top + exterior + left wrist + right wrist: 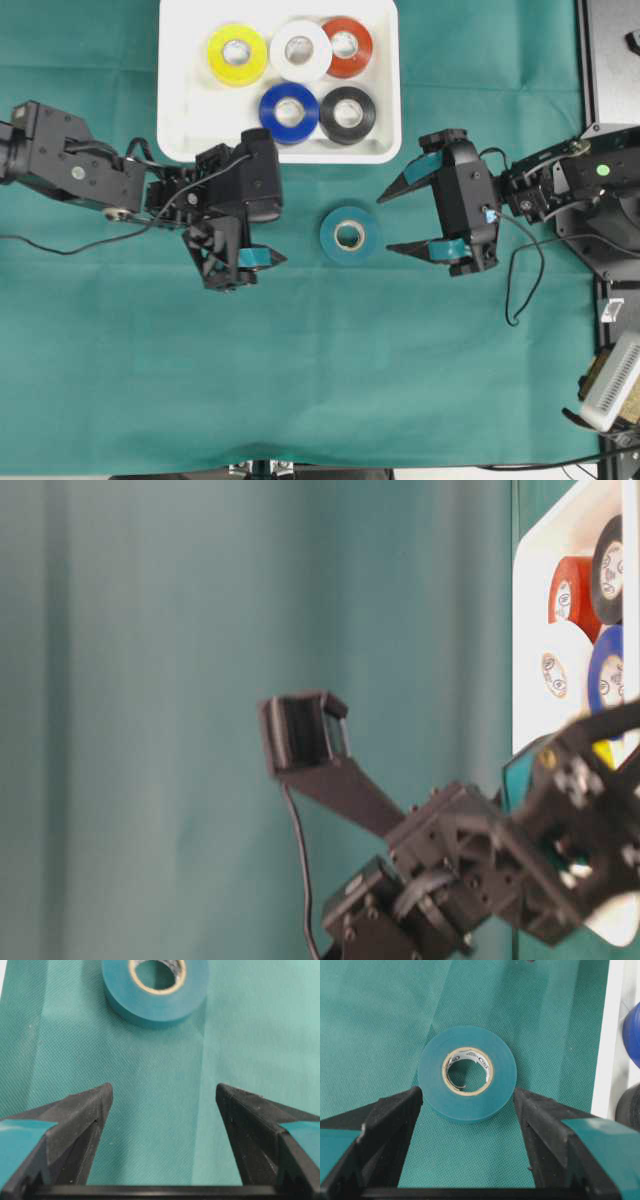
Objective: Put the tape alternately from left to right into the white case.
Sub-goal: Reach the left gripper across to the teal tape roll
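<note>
Teal ring-shaped tape roll (155,990) cut off at the left wrist view's top; left gripper (164,1097) and right gripper (468,1102) both gape wide, empty.

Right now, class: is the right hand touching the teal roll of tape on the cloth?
Apart. In the overhead view the right hand stands open beside the teal roll, with bare green cloth between them.
</note>
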{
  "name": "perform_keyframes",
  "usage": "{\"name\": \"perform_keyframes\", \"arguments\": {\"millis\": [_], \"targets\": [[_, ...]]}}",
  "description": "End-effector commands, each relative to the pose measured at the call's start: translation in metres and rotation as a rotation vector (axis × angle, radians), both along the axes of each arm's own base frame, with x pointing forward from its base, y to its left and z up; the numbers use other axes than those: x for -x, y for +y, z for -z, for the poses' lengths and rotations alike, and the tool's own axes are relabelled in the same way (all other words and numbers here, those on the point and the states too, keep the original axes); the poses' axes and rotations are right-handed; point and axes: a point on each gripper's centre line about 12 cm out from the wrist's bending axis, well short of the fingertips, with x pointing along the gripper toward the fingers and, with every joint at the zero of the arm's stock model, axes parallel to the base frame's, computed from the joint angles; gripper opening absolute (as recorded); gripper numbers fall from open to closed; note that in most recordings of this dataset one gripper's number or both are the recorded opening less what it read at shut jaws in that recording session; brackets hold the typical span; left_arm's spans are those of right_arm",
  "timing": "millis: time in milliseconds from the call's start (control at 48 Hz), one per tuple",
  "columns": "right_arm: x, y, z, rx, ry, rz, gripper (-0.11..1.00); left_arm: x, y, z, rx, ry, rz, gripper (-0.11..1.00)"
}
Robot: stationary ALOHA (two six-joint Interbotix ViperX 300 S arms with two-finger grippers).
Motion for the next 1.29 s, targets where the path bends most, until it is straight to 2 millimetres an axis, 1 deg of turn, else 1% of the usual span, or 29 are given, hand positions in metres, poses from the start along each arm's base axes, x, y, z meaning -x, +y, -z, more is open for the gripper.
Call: {"name": "perform_keyframes", "arguments": {"millis": [0,167,271,479,562,771,896,1042,1167,1271], "targets": [[-0.002,0.001,-0.006,-0.008,-0.024,-0.003,0.77,-0.012,0.002,-0.019,0.050,-0.046,-0.046,0.84],[-0.002,0.001,-0.006,-0.008,-0.023,-0.003,0.77,-0.023,0.001,-0.022,0.138,-0.054,-0.119,0.84],[-0.002,0.001,-0.006,-0.008,-0.024,-0.003,0.77,-0.029,0.002,-0.020,0.194,-0.037,-0.171,0.84],[-0.002,0.001,-0.006,-0.008,-0.024,-0.003,0.77,-0.038,0.012,-0.015,0.300,0.040,-0.303,0.84],[-0.002,0.001,-0.006,-0.008,-0.023,-0.003,0.77,-0.042,0.015,-0.016,0.327,0.058,-0.341,0.84],[-0.001,0.001,-0.005,-0.006,-0.021,-0.004,0.77,-0.055,0.021,-0.021,0.349,0.060,-0.373,0.84],[0.000,0.001,-0.004,-0.008,-0.019,-0.005,0.77,-0.062,0.023,-0.018,0.346,0.088,-0.385,0.84],[0.003,0.003,-0.001,-0.014,-0.017,-0.013,0.77,-0.070,0.021,-0.010,0.349,0.171,-0.416,0.84],[0.006,0.004,0.002,-0.022,-0.018,-0.023,0.77,-0.077,0.021,-0.010,0.356,0.193,-0.434,0.84],[0.008,0.004,0.004,-0.026,-0.016,-0.027,0.77,-0.085,0.022,-0.013,0.361,0.180,-0.435,0.83]]}}
